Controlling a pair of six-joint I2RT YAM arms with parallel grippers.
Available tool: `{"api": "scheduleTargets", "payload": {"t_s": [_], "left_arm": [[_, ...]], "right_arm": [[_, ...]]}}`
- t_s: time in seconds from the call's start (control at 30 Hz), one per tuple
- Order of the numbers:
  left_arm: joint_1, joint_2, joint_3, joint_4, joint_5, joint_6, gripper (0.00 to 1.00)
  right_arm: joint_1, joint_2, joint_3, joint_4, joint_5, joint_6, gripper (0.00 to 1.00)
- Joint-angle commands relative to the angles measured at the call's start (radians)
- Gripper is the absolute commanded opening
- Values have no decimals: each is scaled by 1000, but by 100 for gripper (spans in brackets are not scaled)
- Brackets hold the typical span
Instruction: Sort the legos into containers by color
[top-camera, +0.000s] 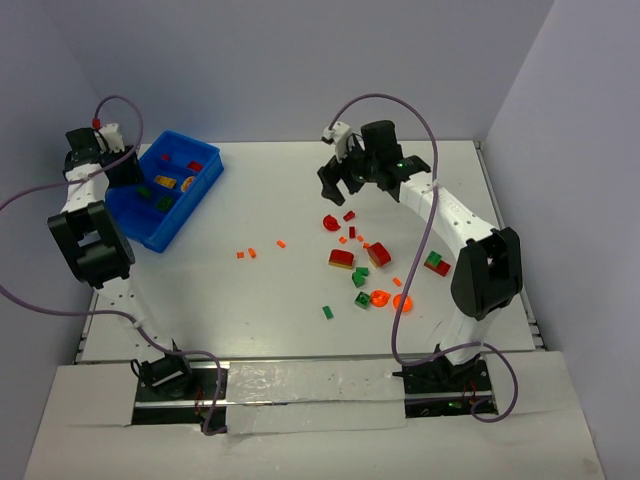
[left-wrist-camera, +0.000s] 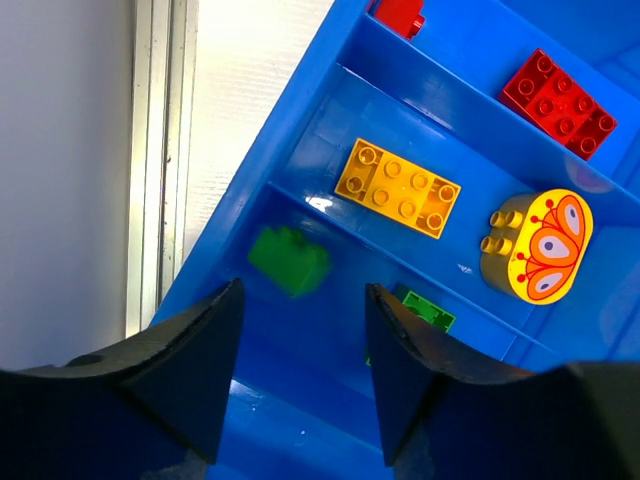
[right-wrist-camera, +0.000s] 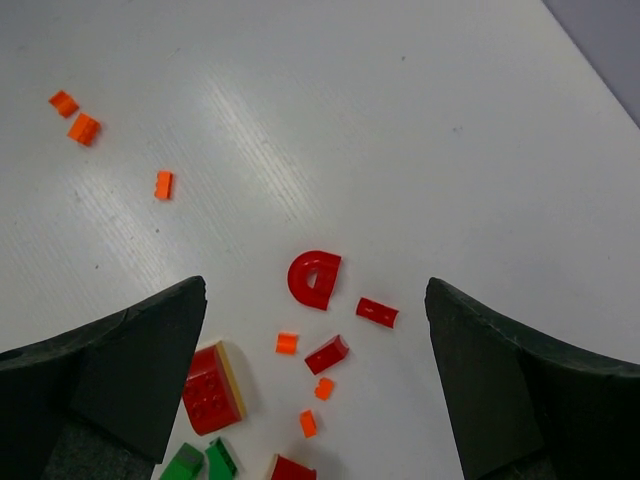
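My left gripper (top-camera: 103, 150) (left-wrist-camera: 303, 290) hangs open over the blue bin (top-camera: 160, 235) (left-wrist-camera: 300, 140). Below its jaws a blurred green brick (left-wrist-camera: 290, 260) is in a compartment, free of the fingers, near another green brick (left-wrist-camera: 428, 310). A yellow brick (left-wrist-camera: 397, 187), a yellow butterfly piece (left-wrist-camera: 540, 245) and a red brick (left-wrist-camera: 558, 103) lie in other compartments. My right gripper (top-camera: 345, 185) (right-wrist-camera: 315, 285) is open above loose legos: a red D-shaped piece (right-wrist-camera: 315, 278), small red bits (right-wrist-camera: 377, 313), and a red-and-tan brick (right-wrist-camera: 212, 388).
More legos are scattered on the white table: orange bits (top-camera: 253, 252), a green brick (top-camera: 328, 312), translucent orange round pieces (top-camera: 380, 298), and a green-and-red pair (top-camera: 436, 265) by the right arm. Walls enclose the table at the back and sides.
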Motion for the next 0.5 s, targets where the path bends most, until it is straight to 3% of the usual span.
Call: {"api": "scheduleTargets", "payload": {"t_s": [0.0, 0.2, 0.47], "left_arm": [[0, -44, 52, 21, 16, 8, 62], [-15, -130, 26, 47, 78, -56, 65], [-61, -236, -34, 63, 109, -135, 68]], "right_arm": [[1, -9, 57, -166, -60, -138, 91], [86, 77, 123, -486, -48, -281, 77], [154, 147, 72, -519, 77, -213, 76]]}}
